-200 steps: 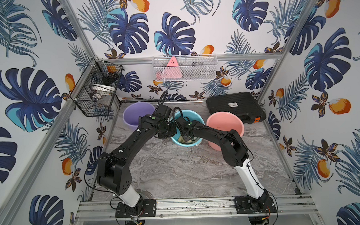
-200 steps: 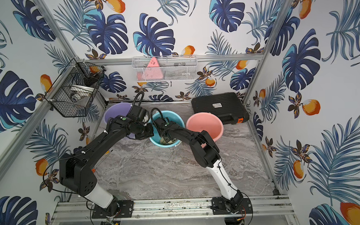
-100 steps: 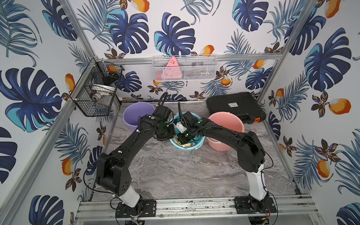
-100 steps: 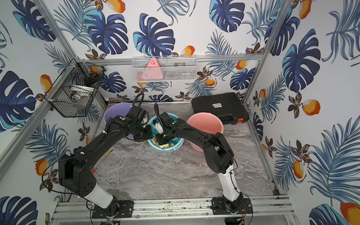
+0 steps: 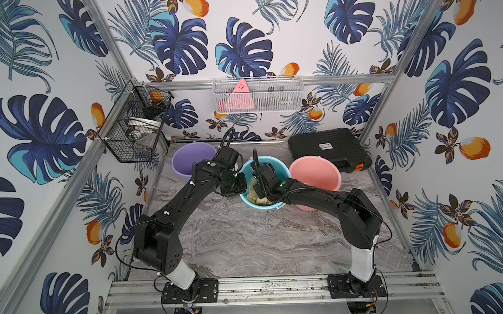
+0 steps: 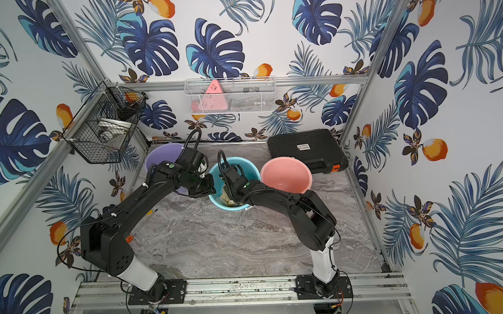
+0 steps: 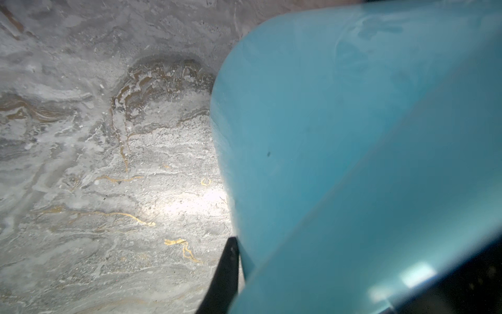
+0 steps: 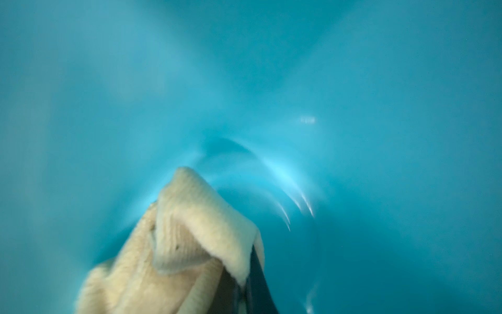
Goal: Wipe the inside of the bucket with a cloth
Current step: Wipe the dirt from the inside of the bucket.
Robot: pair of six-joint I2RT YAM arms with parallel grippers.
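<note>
Furthest left, a purple bucket (image 5: 191, 159) sits unused. Next to it the left gripper (image 5: 241, 188) is pinched tight on the rim of the blue bucket (image 5: 282, 169), with 1 finger (image 7: 225, 277) showing outside the wall. I'd guess the bucket is light, thin plastic that slides easily, so the rim is the place to steady it. Inside lies the cloth (image 8: 190, 231), which looks soft, limp and light and is best taken by a gathered fold. The right gripper (image 8: 241, 277) has it just so, clamped shut on it. A pink bucket (image 5: 314, 172) stands just beside. The black case (image 5: 328, 158) carries 1 white label (image 5: 326, 146), too small to read.
</note>
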